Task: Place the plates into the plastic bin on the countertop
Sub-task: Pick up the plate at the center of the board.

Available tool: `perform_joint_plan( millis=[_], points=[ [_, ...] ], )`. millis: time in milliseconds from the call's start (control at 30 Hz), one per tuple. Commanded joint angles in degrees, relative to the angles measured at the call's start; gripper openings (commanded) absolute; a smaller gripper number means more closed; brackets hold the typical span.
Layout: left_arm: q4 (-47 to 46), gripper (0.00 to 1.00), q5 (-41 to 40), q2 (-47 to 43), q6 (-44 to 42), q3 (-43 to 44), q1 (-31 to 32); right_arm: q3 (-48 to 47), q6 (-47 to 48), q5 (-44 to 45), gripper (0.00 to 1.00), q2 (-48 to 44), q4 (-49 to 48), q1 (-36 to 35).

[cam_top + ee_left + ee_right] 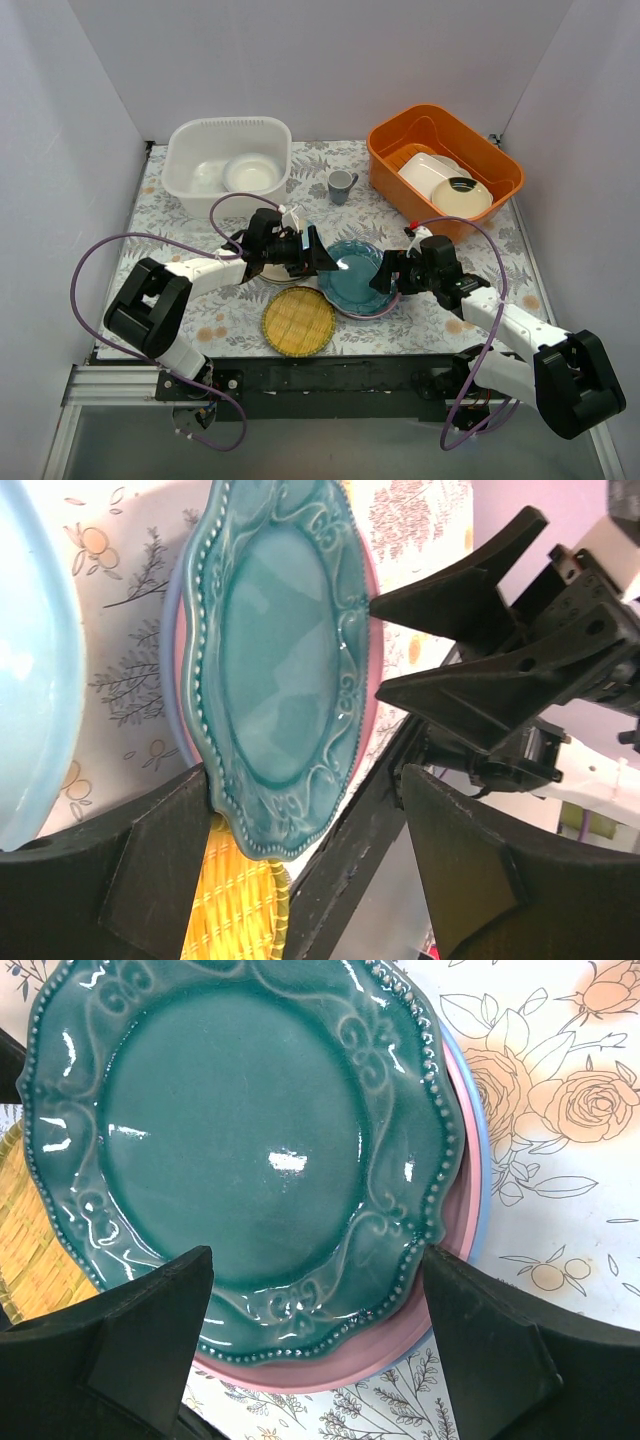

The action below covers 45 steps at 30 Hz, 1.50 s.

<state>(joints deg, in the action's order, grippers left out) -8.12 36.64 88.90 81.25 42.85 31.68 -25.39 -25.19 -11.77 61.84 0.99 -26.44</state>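
A teal plate (356,276) lies on top of a pink plate (440,1295) and a light blue plate (484,1195) on the countertop (480,262). A yellow woven plate (298,321) lies just left in front of the stack. My left gripper (324,262) is open at the stack's left edge; in the left wrist view (305,865) the teal plate's (280,670) rim is beside one finger. My right gripper (384,274) is open at the stack's right edge; its fingers (130,1350) straddle the teal rim (240,1150). Another pale plate (25,680) lies under my left arm.
The translucent plastic bin (186,152) stands at the back left with a pale plate (251,172) inside. A small grey cup (341,185) stands mid-back. An orange bin (390,150) at the back right holds a white rectangular dish (428,168) and a cream dish (462,198).
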Motion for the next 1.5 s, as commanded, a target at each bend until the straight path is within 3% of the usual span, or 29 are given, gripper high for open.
perform_joint_plan(
  millis=[0, 767, 933, 967, 1067, 1133, 1467],
  points=[
    [-6.55, 0.72, 5.54, -1.36, 3.73, 0.83, 1.45, 0.60, 0.05, -3.61, 0.92, -0.14, -3.98, -0.81],
    [-5.59, 0.63, 0.45, 6.02, 2.86, 3.73, 6.11, 1.39, 0.32, -3.08, 0.92, -3.13, -3.37, -0.81],
    [-6.82, 0.43, -0.52, 7.51, 3.65, 3.21, 6.46, 2.18, 0.05, -3.17, 0.92, -4.27, -3.55, -0.90],
    [-6.91, 0.30, -0.61, 7.69, 3.82, 3.20, 6.46, 2.18, 0.05, -3.08, 0.92, -4.45, -3.46, -0.90],
    [-6.91, 0.09, -0.87, 8.30, 4.09, 3.12, 6.55, 2.27, 0.05, -3.00, 0.92, -4.80, -3.46, -0.81],
    [-6.73, 0.01, -0.96, 8.39, 4.26, 3.20, 6.55, 2.27, 0.05, -3.00, 0.92, -4.80, -3.46, -0.81],
    [-6.21, 0.00, -2.89, 7.51, 4.18, 2.94, 6.64, 2.45, 0.14, -3.00, 0.93, -4.89, -3.89, -0.90]
  ],
)
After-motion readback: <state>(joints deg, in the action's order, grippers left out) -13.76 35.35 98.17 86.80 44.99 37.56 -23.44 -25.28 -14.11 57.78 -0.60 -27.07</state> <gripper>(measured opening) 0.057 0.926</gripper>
